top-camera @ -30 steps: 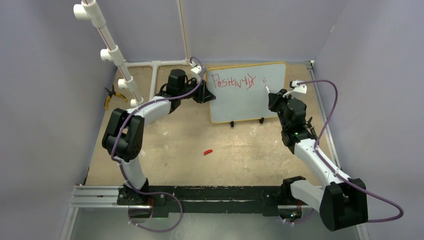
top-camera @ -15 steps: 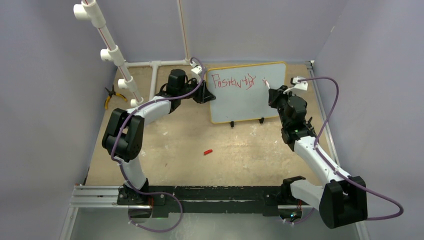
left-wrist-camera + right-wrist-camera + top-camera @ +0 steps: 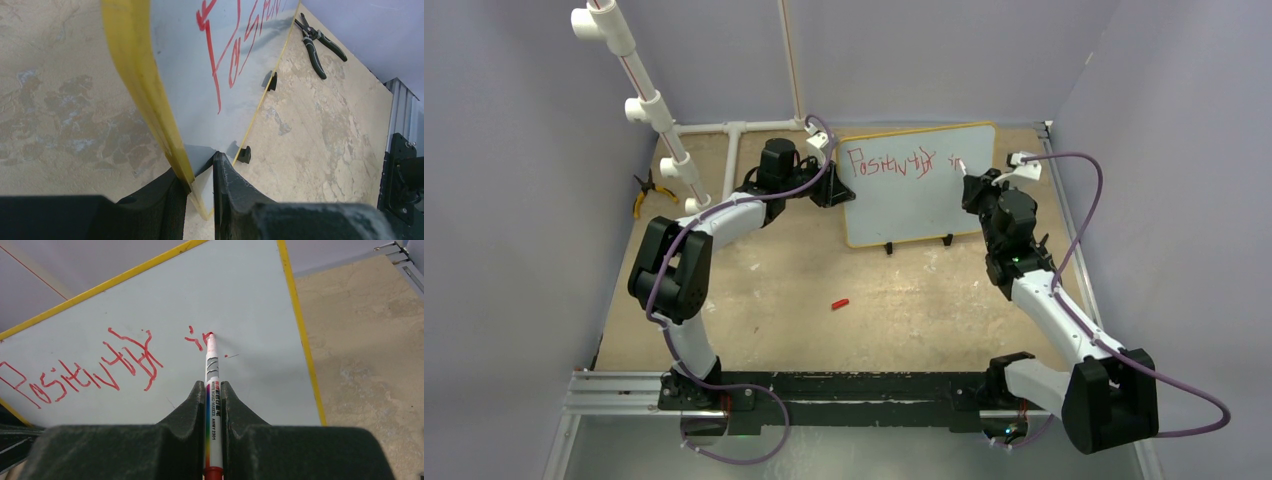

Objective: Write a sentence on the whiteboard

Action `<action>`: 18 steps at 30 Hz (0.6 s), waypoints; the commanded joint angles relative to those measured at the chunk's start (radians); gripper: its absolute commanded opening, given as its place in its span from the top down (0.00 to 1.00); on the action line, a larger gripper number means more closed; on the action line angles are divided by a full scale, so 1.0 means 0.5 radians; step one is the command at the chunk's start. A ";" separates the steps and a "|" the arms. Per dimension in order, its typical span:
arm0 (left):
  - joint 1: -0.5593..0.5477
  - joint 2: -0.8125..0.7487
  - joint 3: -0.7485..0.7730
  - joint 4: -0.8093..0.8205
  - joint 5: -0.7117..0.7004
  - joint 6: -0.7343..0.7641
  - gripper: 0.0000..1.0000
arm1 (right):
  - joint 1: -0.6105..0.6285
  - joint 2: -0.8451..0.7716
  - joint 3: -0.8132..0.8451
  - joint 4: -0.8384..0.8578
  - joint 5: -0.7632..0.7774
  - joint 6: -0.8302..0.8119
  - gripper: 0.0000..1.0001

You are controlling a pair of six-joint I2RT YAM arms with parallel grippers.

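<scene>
Both clamped: right pincer [image 3: 214,390] on marker [image 3: 211,360] touching whiteboard [image 3: 150,305]; left pincer [image 3: 201,172] on whiteboard edge.

This is a robot lab. A left arm [image 3: 724,220] and a right arm [image 3: 1064,320] are bolted to a metal rail [image 3: 624,385] by a worn table [image 3: 904,310] inside plain walls [image 3: 524,200]. White pipes [image 3: 659,115] and pliers [image 3: 643,193] are there too.

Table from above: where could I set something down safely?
Bare tabletop lies between the whiteboard, the red piece and the right arm; also left of that piece. Crowded: far-left corner with pliers and white pipes, and both board ends, where the left gripper and right gripper are.
</scene>
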 commanded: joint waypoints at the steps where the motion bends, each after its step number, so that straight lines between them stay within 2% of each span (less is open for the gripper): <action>1: -0.011 0.026 0.028 -0.050 -0.044 0.128 1.00 | 0.001 -0.009 0.067 0.005 0.072 0.035 1.00; 18: -0.011 0.017 0.032 -0.040 -0.053 0.104 1.00 | 0.003 -0.075 -0.068 -0.074 0.099 0.077 1.00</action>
